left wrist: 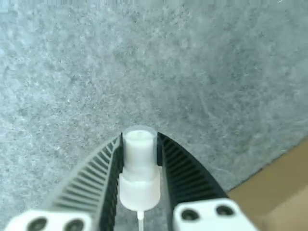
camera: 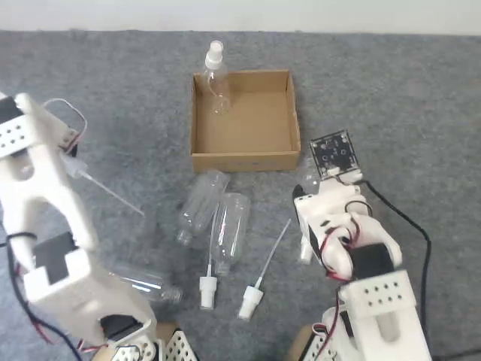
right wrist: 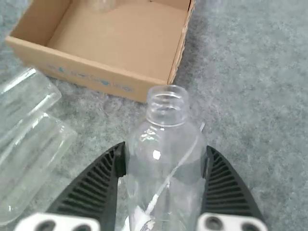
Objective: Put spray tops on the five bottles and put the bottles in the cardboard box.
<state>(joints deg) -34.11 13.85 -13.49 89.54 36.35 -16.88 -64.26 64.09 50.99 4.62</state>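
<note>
My left gripper point(left wrist: 139, 140) is shut on a white spray top point(left wrist: 139, 166), held above the grey carpet at the left point(camera: 73, 162); its thin tube point(camera: 113, 194) slants out toward the middle. My right gripper point(right wrist: 165, 150) is shut on a clear bottle point(right wrist: 166, 139) with an open neck, just off the near right corner of the cardboard box point(camera: 244, 154). One capped bottle point(camera: 216, 75) stands in the box's far left corner. Two open bottles point(camera: 201, 203) point(camera: 229, 229) lie in front of the box, a third point(camera: 146, 284) nearer the left arm. Two loose spray tops point(camera: 208, 288) point(camera: 252, 298) lie beside them.
The grey carpet point(camera: 391, 98) covers the whole table. The box's floor point(right wrist: 120, 33) is bare apart from the capped bottle. The right arm's cable point(camera: 409, 218) loops at its side. Open carpet lies left of the box and to its right.
</note>
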